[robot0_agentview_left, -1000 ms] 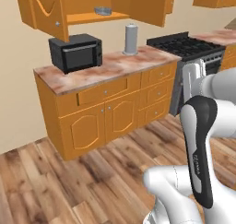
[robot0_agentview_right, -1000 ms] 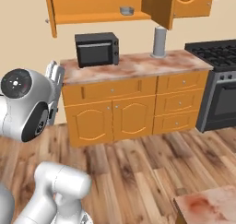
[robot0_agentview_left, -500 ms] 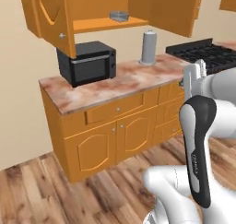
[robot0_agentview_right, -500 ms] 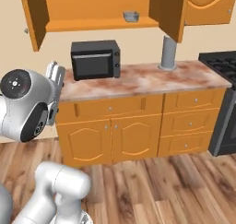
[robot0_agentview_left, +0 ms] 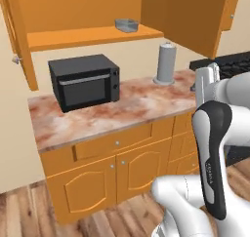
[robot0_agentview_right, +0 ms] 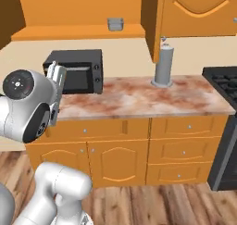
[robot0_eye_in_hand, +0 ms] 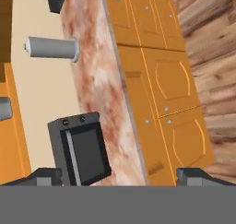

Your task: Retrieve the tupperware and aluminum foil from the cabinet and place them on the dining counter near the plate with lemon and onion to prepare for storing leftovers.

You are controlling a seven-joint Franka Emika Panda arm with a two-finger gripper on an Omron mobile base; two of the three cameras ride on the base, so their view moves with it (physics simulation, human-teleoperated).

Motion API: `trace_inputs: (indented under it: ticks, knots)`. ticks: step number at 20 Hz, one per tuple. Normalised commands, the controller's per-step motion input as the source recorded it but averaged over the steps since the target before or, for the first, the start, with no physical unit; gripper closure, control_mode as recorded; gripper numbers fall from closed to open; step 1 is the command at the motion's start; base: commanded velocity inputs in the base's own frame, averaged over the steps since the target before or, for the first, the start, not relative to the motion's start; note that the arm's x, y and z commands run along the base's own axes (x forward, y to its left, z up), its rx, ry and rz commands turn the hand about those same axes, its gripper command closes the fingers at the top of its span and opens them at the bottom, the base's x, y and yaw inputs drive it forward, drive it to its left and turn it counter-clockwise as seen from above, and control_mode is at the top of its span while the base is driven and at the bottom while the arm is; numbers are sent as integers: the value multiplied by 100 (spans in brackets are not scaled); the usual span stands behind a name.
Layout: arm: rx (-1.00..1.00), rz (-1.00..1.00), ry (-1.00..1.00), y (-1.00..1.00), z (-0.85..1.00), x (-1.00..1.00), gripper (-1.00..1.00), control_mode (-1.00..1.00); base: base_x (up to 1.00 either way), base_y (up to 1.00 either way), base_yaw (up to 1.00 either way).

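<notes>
The orange cabinet (robot0_agentview_left: 93, 36) stands open above the wall counter. On its inner shelf rests the small grey tupperware (robot0_agentview_left: 127, 25) (robot0_agentview_right: 115, 23); it also peeks in at the left edge of the hand view (robot0_eye_in_hand: 3, 109). My gripper (robot0_agentview_left: 207, 81) (robot0_agentview_right: 56, 74) (robot0_eye_in_hand: 120, 176) hangs in front of the counter, well below and short of the shelf. Its jaws stand wide apart with nothing between them. The aluminum foil, the dining counter and the plate with lemon and onion are out of view.
A black microwave (robot0_agentview_left: 85, 81) (robot0_agentview_right: 76, 70) and a tall grey canister (robot0_agentview_left: 166, 63) (robot0_agentview_right: 164, 64) stand on the marbled wall counter (robot0_agentview_left: 127, 109). An open cabinet door (robot0_agentview_left: 195, 16) (robot0_agentview_right: 155, 20) juts out above the canister. A black stove (robot0_agentview_right: 224, 83) sits to the right.
The base has driven closer to the wall counter, so the cabinet, microwave and canister loom larger. The gripper has stayed open in the same pose relative to the base.
</notes>
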Motion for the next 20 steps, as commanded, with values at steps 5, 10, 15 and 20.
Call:
trace_inputs:
  ticks: [5, 10, 15, 20]
  knots:
    - [0, 0, 0, 0, 0, 0, -100, 100, 100, -17, 19]
    - [0, 0, 0, 0, 0, 0, -100, 100, 100, 0, 19]
    - [0, 0, 0, 0, 0, 0, -100, 100, 98, -1, 13]
    - [0, 5, -6, -1, 10, 15, -100, -100, 29, 0, 3]
